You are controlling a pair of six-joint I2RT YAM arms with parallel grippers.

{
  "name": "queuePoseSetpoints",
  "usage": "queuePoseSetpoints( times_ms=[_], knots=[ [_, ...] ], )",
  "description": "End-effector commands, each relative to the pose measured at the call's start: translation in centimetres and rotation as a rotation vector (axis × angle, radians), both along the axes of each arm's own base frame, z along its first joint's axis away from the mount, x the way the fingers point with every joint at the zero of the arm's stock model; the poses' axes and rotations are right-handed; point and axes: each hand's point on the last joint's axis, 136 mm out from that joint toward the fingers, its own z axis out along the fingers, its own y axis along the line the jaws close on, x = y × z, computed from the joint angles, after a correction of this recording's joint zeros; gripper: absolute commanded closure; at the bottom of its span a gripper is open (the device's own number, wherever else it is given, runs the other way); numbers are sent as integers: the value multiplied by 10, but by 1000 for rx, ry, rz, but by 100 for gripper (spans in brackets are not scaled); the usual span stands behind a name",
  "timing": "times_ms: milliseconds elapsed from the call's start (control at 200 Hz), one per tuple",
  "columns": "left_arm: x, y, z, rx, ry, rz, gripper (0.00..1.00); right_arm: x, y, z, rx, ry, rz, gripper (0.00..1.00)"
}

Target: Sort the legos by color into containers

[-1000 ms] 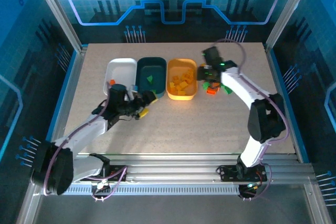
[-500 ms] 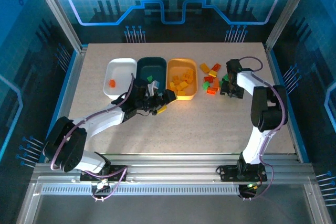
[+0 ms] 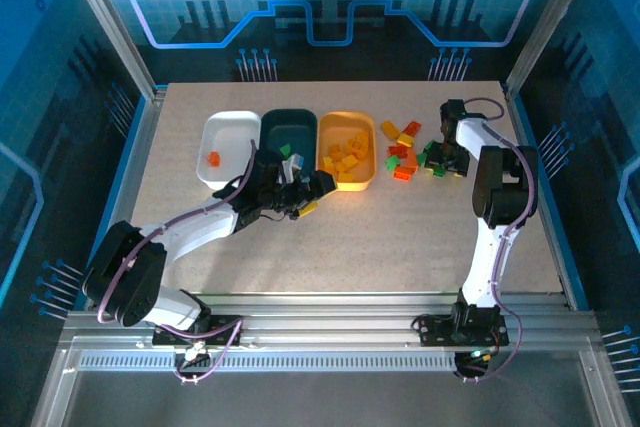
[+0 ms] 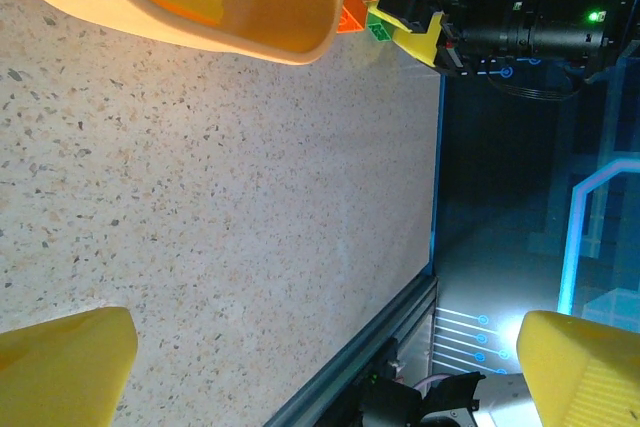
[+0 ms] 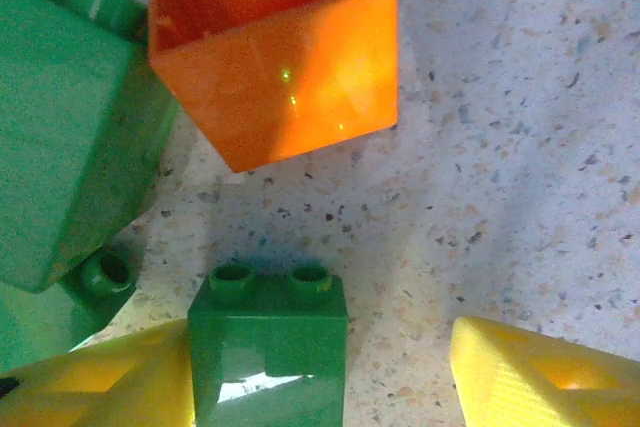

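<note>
- Green lego sits between the spread fingers of the right gripper, among loose bricks right of the orange tub.
- Best centre it first, then squeeze squarely.
- Left gripper hangs released, empty.

table: beige with dark speckles. tubs: white tub, dark teal tub, orange tub. brick in the white tub: red-orange. by my right wrist: glossy green brick, orange brick, second green brick. my right fingers: yellow.
</note>
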Motion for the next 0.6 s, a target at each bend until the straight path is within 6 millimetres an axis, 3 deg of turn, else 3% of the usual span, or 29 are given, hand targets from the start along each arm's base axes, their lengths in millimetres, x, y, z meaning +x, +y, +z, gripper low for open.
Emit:
queuePoseSetpoints(
  times_ms=[0,190,305,410,520,595],
  knots=[
    [4,-2,16,12,-54,-10,1,-9,-13,-11,16,52,-19,39],
    [6,-3,19,14,-62,-10,1,-8,1,-7,100,-13,-35,66],
    [8,4,18,39,-71,-1,1,-15,-3,10,75,-60,-54,72],
    [15,27,17,61,-67,52,1,-23,1,46,46,-140,-47,72],
    [26,72,20,82,-53,172,1,-21,43,95,112,-261,62,70],
    [28,109,20,133,-56,271,1,-17,96,123,133,-328,183,70]
  ],
)
